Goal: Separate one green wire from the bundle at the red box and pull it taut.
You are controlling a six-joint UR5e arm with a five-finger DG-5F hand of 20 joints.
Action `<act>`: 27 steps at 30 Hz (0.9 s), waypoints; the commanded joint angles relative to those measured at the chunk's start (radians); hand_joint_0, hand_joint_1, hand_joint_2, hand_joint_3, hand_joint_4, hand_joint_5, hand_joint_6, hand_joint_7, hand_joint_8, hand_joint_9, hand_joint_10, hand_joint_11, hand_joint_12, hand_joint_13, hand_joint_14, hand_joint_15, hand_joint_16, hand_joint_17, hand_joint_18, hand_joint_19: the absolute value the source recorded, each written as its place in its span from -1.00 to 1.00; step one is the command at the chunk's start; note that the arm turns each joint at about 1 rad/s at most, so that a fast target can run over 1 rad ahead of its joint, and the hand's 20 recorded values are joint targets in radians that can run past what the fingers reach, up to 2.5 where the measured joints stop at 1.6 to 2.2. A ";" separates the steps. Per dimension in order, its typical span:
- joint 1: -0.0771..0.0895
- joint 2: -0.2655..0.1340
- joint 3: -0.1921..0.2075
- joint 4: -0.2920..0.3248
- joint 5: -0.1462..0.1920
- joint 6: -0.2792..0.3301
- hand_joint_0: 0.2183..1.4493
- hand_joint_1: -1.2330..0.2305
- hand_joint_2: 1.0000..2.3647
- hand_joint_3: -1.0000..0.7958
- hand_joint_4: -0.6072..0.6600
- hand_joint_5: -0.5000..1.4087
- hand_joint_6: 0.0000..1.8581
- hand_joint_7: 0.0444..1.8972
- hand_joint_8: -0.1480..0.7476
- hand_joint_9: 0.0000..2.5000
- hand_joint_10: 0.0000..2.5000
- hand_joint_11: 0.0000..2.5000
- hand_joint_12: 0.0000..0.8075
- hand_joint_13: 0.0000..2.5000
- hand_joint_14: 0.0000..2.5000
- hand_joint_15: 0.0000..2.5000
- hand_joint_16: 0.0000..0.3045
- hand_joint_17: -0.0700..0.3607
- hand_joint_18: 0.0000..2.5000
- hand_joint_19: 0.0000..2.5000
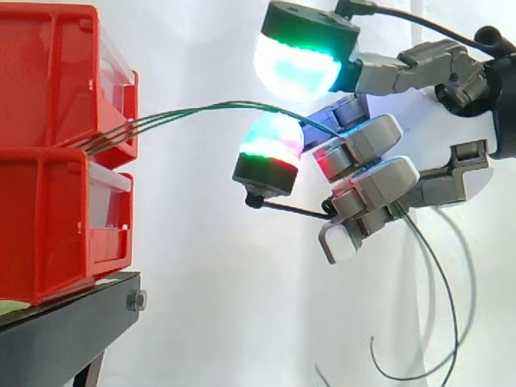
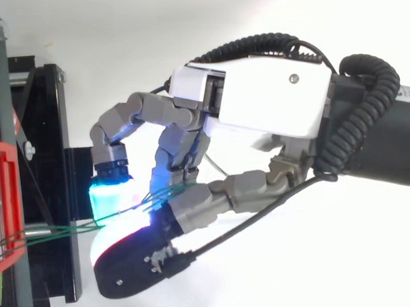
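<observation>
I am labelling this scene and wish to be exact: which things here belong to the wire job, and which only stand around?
Belong to the job:
green wires, running from between the red bins
hand, its fingers curled round the wires

Only standing around:
black stand under the bins
white curtain behind

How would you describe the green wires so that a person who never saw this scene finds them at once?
Find the two red bins stacked on the black stand at the left. From the seam between them the green wires come out and rise rightward through open air into the curled fingers of the robot hand. They are the only thin green strands bridging that gap.
</observation>
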 commanded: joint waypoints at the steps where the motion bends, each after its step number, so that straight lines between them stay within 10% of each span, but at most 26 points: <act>1: -0.001 0.001 0.000 -0.001 0.000 0.002 -0.46 -0.11 -1.00 -0.44 0.28 -0.66 -0.07 0.22 0.08 0.01 -0.68 0.49 0.01 0.09 -0.99 0.16 -0.60 -0.04 -0.22 -0.52; 14: -0.001 0.001 0.001 -0.001 0.000 0.002 -0.36 -0.34 -0.97 -0.14 0.20 -0.67 -0.06 0.29 0.05 -0.02 -0.75 0.53 -0.03 0.06 -0.99 0.15 -0.61 -0.05 -0.24 -0.53; 27: -0.005 0.001 0.011 -0.001 -0.003 0.002 -0.17 -0.56 -0.99 -0.39 0.18 -0.67 -0.04 0.26 0.06 -0.05 -0.76 0.52 -0.02 0.03 -0.98 0.11 -0.62 -0.07 -0.27 -0.60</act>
